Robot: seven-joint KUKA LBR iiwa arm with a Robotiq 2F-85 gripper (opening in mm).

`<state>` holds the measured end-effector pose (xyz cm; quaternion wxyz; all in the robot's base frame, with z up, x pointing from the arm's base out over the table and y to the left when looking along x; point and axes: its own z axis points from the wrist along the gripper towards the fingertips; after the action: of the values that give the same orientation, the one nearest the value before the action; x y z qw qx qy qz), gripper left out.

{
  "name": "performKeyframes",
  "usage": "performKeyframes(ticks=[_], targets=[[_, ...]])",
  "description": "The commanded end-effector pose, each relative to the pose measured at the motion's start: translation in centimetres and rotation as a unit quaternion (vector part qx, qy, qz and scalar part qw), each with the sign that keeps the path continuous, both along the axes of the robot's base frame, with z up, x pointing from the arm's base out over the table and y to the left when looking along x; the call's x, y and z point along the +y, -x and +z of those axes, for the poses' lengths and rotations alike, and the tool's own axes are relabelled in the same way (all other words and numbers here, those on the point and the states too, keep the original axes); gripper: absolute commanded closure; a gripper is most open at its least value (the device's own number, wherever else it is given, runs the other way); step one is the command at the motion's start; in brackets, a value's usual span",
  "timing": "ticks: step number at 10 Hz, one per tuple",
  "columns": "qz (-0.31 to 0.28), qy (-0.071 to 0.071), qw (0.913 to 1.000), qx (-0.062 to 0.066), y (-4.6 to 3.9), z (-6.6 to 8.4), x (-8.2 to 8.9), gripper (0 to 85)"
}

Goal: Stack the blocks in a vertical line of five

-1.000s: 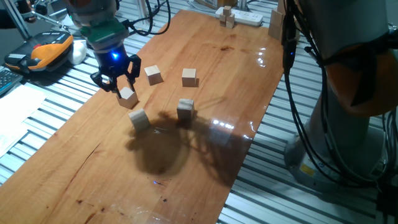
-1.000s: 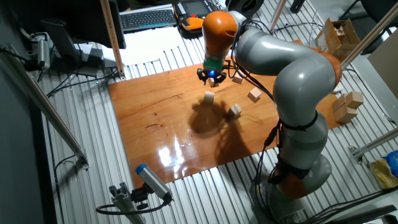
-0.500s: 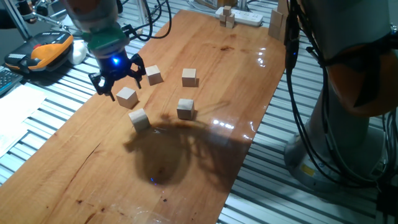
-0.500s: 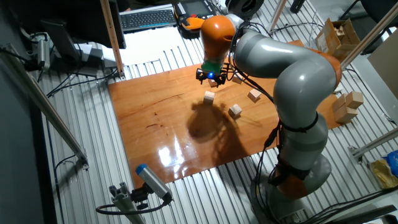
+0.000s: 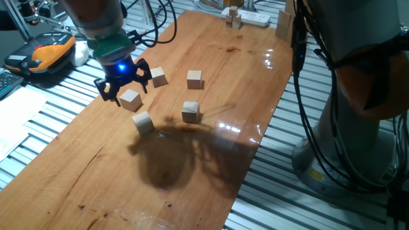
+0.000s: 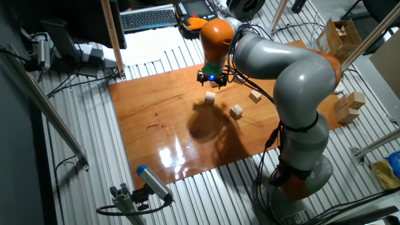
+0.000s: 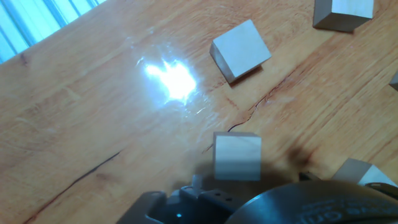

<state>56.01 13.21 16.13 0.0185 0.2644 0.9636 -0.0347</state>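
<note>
hovering fingers spread, empty, above block; five blocks loose on table.

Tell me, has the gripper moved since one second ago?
Yes. The gripper was partly open; now it is wide open, at about the same height and place.

A glossy reddish-brown wooden table stood on a ribbed metal base. Five small tan cubes lay on it: one block near the middle, another just left of it, a third behind it, a fourth behind and left, a fifth farthest left. A white power strip sat at the far end.
</note>
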Motion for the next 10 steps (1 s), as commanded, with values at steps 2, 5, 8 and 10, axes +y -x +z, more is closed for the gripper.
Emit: performKeyframes(ticks=[2,5,8,10], targets=[[0.001,0.001,1.0000,-0.001,-0.01,-0.3,-0.1,17.0],[-0.001,-0.001,1.0000,-0.004,0.02,-0.8,-0.6,17.0],[0.001,-0.026,0.9996,-0.010,0.15,-1.4,-1.2,17.0],[0.001,-0.038,0.9992,-0.013,0.40,-1.7,-1.4,17.0]])
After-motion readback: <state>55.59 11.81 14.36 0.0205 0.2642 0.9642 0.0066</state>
